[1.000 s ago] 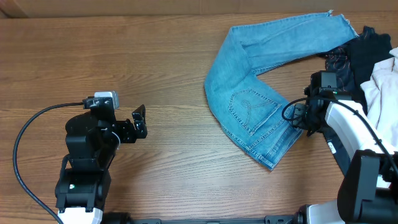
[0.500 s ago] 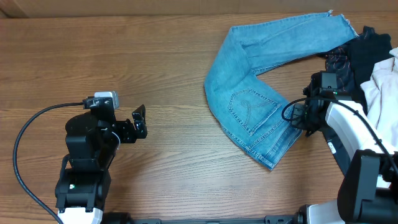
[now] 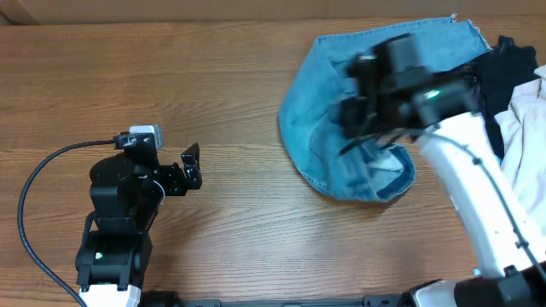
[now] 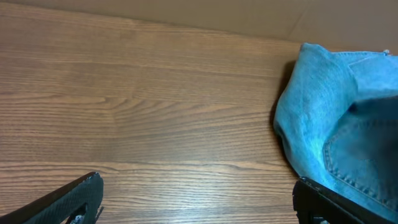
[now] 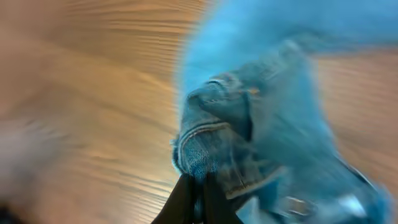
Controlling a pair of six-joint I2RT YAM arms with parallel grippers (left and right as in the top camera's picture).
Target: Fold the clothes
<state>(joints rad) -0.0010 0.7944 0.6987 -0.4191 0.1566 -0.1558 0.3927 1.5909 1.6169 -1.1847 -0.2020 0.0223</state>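
Our right hand [image 5: 198,182] is pinched shut on a fold of the jeans [image 3: 311,102], though blur smears both views and we cannot tell which edge it holds. Its arm [image 3: 465,162] hides the middle of the denim, bunched on the right side of the bench [image 3: 213,77]. A second ago that hand sat beside the waistband and the jeans lay flat; our left hand [image 3: 189,165] stays spread wide, empty

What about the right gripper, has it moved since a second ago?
Yes. In the overhead view the right gripper, shut on the jeans, has swung left and toward the far edge, away from the dark garment.
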